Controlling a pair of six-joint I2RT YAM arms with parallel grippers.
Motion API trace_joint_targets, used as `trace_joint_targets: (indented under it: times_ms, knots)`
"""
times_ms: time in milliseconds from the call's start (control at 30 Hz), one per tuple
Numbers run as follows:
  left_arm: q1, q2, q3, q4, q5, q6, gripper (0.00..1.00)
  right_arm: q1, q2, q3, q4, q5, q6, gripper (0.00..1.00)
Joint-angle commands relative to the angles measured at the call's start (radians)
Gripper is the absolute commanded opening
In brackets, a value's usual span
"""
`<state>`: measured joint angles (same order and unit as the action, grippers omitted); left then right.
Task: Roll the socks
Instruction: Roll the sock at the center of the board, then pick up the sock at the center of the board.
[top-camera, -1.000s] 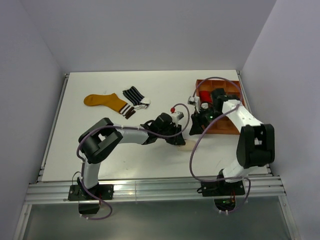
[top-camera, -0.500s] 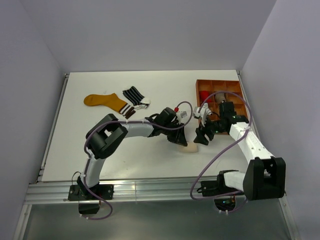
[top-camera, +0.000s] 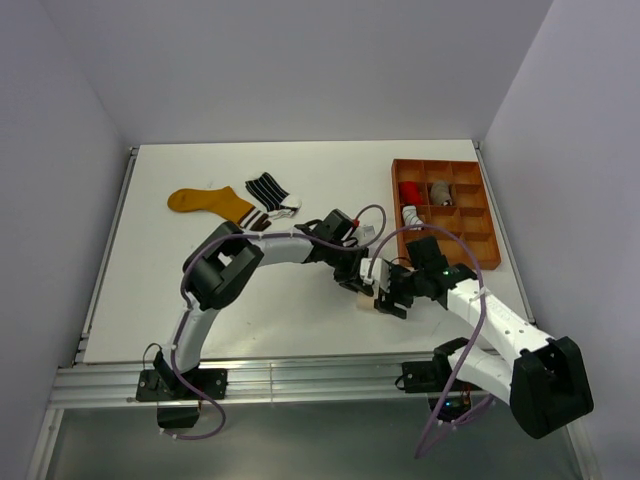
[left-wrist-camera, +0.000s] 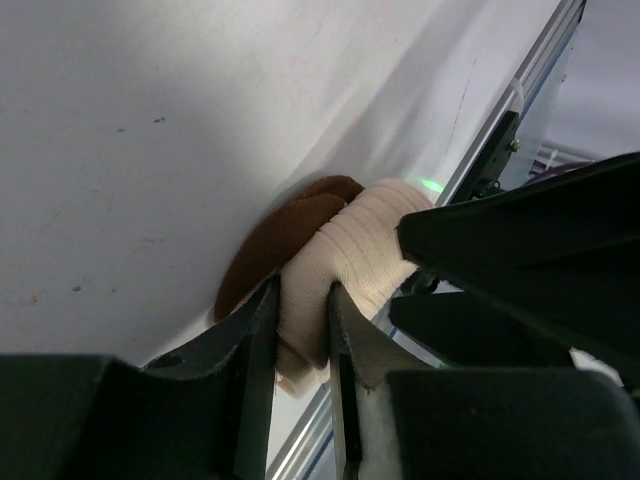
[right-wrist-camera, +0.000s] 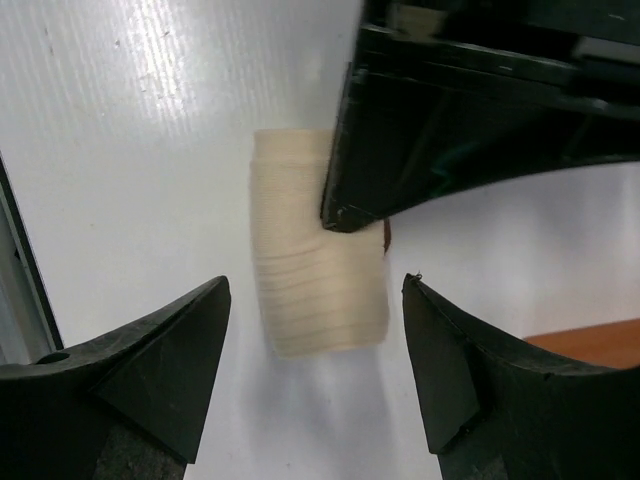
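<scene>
At upper left, a yellow sock (top-camera: 200, 201) and a striped sock (top-camera: 268, 189) lie flat on the desk (top-camera: 150, 280), not yet rolled. At centre, the left arm (top-camera: 280, 250) stretches low across the desk, its jaws pinching a cream roll (right-wrist-camera: 300, 290). The right arm (top-camera: 480, 310) bends in, its jaws spread on either side of that roll. The tray (top-camera: 470, 195) at upper right holds finished rolls (top-camera: 409, 192), so we judge the task past halfway.

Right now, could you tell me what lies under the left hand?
A rolled cream sock with a brown end, pinched by the left hand. The open right hand straddles it without touching. From above, both hands hide most of it.
</scene>
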<state>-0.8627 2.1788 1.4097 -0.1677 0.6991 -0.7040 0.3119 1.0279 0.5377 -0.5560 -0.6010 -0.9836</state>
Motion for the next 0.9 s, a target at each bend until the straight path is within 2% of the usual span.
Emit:
trace_joint_targets:
  times_ms: [0, 433, 867]
  knots:
    - [-0.012, 0.128, -0.049, -0.332, -0.145, 0.074, 0.00, 0.053, -0.023, -0.031, 0.105, 0.078, 0.008, 0.77]
    - [-0.004, 0.164, 0.011, -0.374, -0.107, 0.090, 0.00, 0.193, 0.001, -0.076, 0.212, 0.225, 0.022, 0.77]
    - [0.008, 0.194, 0.035, -0.394, -0.052, 0.115, 0.00, 0.297, 0.159, -0.059, 0.240, 0.328, 0.028, 0.75]
